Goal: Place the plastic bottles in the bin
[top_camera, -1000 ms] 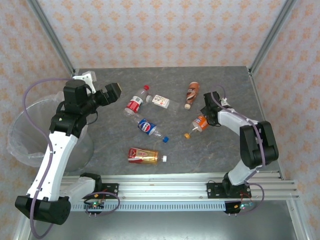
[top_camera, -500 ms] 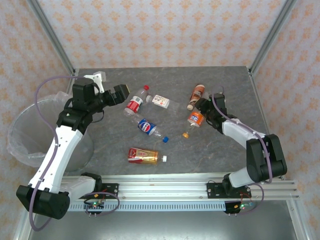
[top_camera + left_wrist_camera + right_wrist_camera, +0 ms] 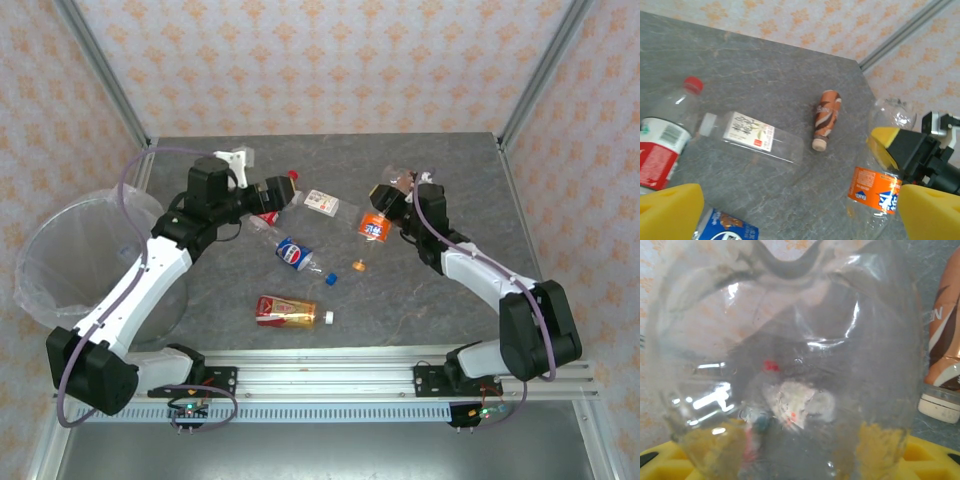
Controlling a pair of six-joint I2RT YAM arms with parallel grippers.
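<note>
Top external: right end effector [image 3: 387, 201] clamps a clear, crumpled orange-labelled bottle [image 3: 373, 228]; left end effector [image 3: 285, 192] gapes.

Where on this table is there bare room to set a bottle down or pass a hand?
Free: the far strip of table behind the white-label bottle; the near patch between the red-and-yellow bottle and the right arm. Crowded: the middle, around the blue-label bottle and red-label bottle.

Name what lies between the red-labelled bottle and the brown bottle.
In the left wrist view, the white-labelled bottle lies on its side between the red-labelled bottle and the brown bottle.
</note>
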